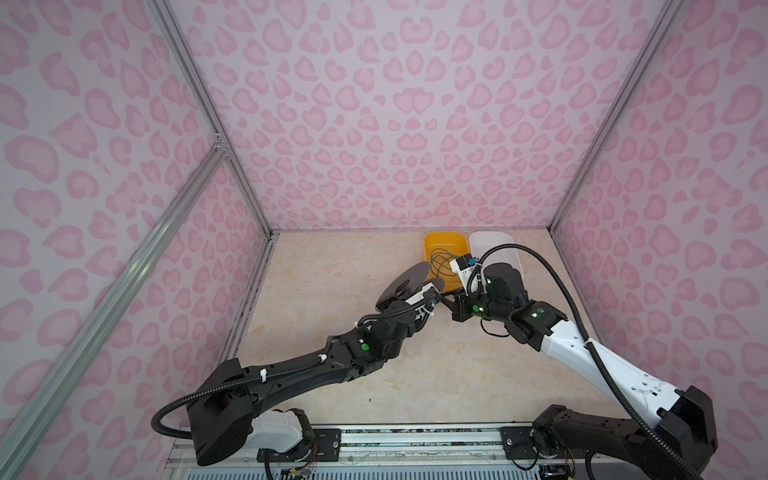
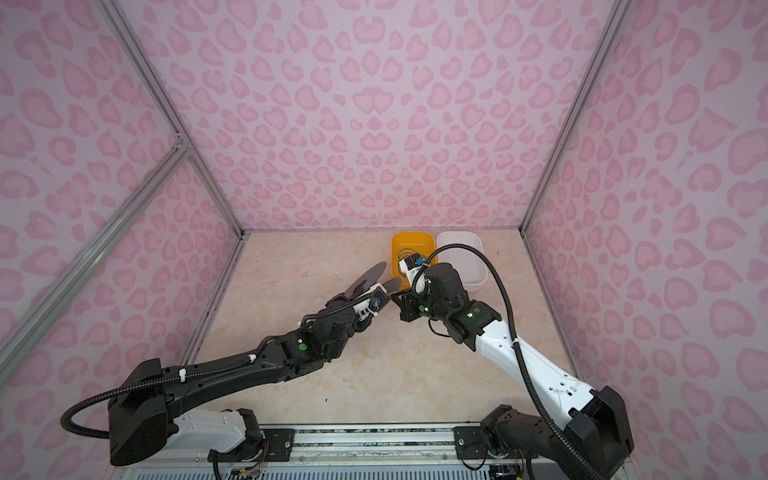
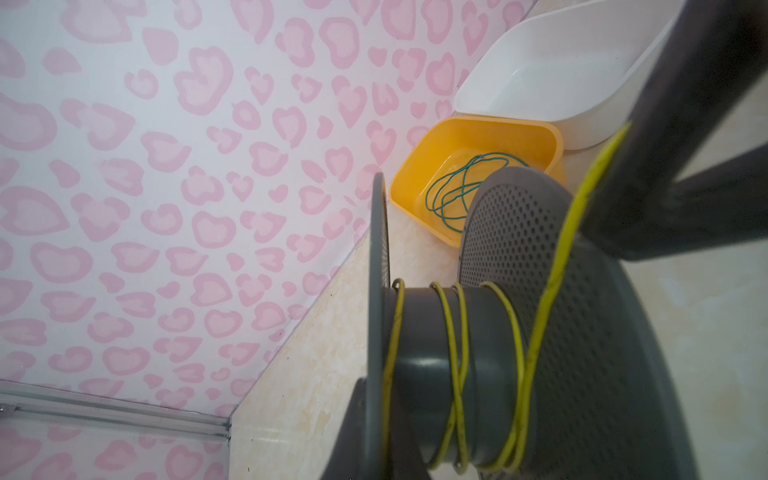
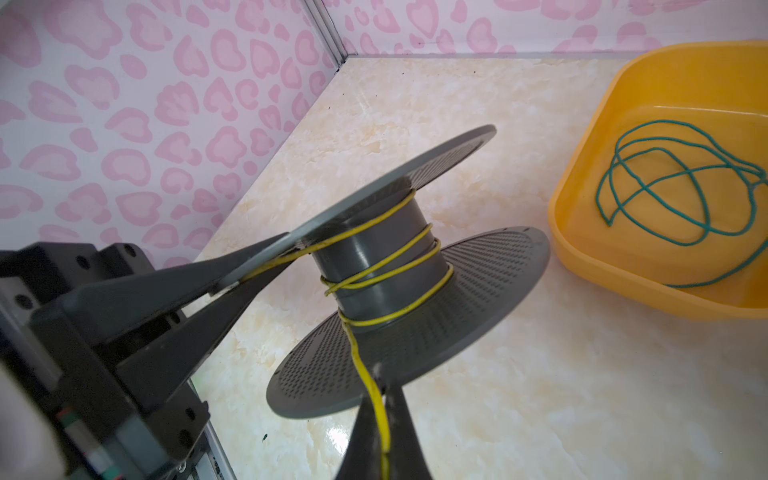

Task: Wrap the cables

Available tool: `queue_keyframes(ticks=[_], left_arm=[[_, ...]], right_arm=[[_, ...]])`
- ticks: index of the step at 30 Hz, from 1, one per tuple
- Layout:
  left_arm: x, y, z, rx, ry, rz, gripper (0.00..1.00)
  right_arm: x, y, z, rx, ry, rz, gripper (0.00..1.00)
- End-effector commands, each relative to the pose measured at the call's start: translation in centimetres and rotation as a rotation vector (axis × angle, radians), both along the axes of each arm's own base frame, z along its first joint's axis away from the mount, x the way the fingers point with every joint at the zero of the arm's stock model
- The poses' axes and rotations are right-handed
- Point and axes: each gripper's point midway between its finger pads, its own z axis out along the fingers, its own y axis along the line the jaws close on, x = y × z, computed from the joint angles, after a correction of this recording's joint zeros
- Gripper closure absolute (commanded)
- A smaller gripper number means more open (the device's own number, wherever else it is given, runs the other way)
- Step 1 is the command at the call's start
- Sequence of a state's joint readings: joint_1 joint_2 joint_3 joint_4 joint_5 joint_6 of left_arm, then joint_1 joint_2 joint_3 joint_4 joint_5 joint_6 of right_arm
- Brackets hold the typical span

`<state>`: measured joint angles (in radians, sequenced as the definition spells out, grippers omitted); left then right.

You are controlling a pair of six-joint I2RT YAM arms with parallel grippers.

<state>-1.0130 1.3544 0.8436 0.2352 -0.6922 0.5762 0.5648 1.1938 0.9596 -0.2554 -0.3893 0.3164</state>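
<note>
- Left hand (image 4: 245, 276): closed, clamping the rim of one flange of a grey plastic spool (image 4: 365, 245) w/ two round perforated flanges. The spool sits tilted over a beige marble-look table (image 1: 332, 291).
- Thin pale-yellow cable (image 3: 562, 253): several loose turns round the spool core. One strand leaves the core, crosses the other flange and runs to the right hand.
- Right hand (image 4: 380, 386): closed, fingertips pinching that yellow strand at the flange edge.
- Thin dark-green cable (image 4: 685, 172): loose loops lying inside an orange plastic tub (image 4: 590, 187), apart from both hands.
- Both top views: orange tub at far edge of table, approx 1 o'clock from table centre. Spool just beside it at its 8 o'clock.
- The hands meet near the tub's 6 o'clock.
- White plastic tub (image 1: 492, 240): right beside the orange tub, at its 3 o'clock.
</note>
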Motion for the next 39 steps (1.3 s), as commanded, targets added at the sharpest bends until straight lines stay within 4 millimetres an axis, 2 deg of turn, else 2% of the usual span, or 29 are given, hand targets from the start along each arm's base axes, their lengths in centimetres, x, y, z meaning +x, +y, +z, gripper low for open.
queue_keyframes(ticks=[1,7,11,18,27,33,39], left_arm=[[-0.3,2.1,-3.0,0.296,0.011,0.031,0.96],[-0.9,1.7,-2.6,0.326,-0.012,-0.001,0.96],[-1.7,1.2,-2.5,0.343,-0.018,-0.028,0.96],[-2.7,0.9,-3.4,0.393,-0.016,-0.053,0.96],[-3.4,0.1,-3.6,0.425,-0.037,-0.077,0.96],[-4.1,-0.8,-3.0,0.423,-0.061,-0.097,0.96],[-4.6,-1.9,-1.9,0.415,-0.088,-0.118,0.96]], right_arm=[[1.9,-1.1,2.2,0.008,-0.109,-0.068,1.0],[2.8,-3.0,1.6,-0.035,-0.109,-0.118,1.0],[3.7,-3.6,1.4,-0.057,-0.106,-0.137,1.0],[4.2,-3.9,0.8,-0.063,-0.089,-0.139,1.0],[4.5,-3.6,-1.2,-0.061,-0.026,-0.131,1.0],[5.6,-4.5,-2.6,-0.094,-0.006,-0.163,1.0],[6.2,-3.6,-3.8,-0.113,0.025,-0.113,1.0]])
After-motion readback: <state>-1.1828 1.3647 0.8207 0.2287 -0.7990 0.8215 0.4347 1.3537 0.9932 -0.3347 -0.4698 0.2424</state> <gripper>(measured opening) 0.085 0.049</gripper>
